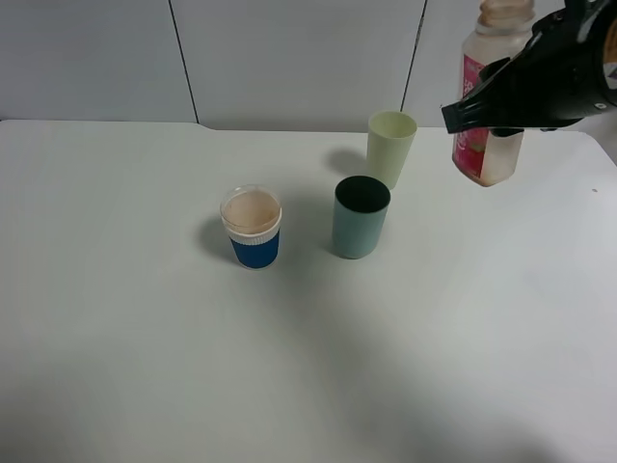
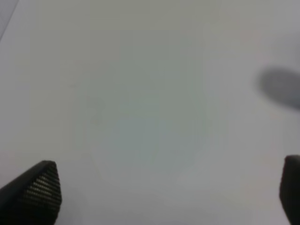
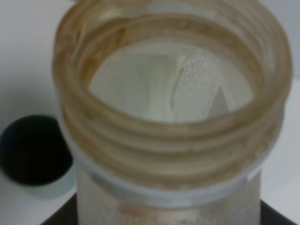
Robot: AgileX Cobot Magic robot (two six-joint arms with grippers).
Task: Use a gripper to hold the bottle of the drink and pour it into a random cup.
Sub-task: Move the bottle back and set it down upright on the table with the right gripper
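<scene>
At upper right of the exterior view, R gripper (image 1: pixel 487 104) is clamped round the bottle (image 1: pixel 490 156), held upright in the air, long axis vertical, open neck up. Drink: level hard to read, only a brownish tint low in the body. Teal cup (image 1: pixel 362 217) stands lower left of the bottle, well apart, mouth up. So by my read the bottle must cross toward frame centre, then tip its neck that way. Yellow-green cup (image 1: pixel 390 145) sits btw the two, just beside the teal one & nearest the bottle: likeliest thing to get clipped or to catch a spill. Blue-and-white cup (image 1: pixel 253 227) is further left, out of the way. L gripper (image 2: pixel 166 190) is spread wide w/ nothing in it, over bare table (image 1: pixel 145 338), not seen in the exterior view; R arm is clearly the nearer
</scene>
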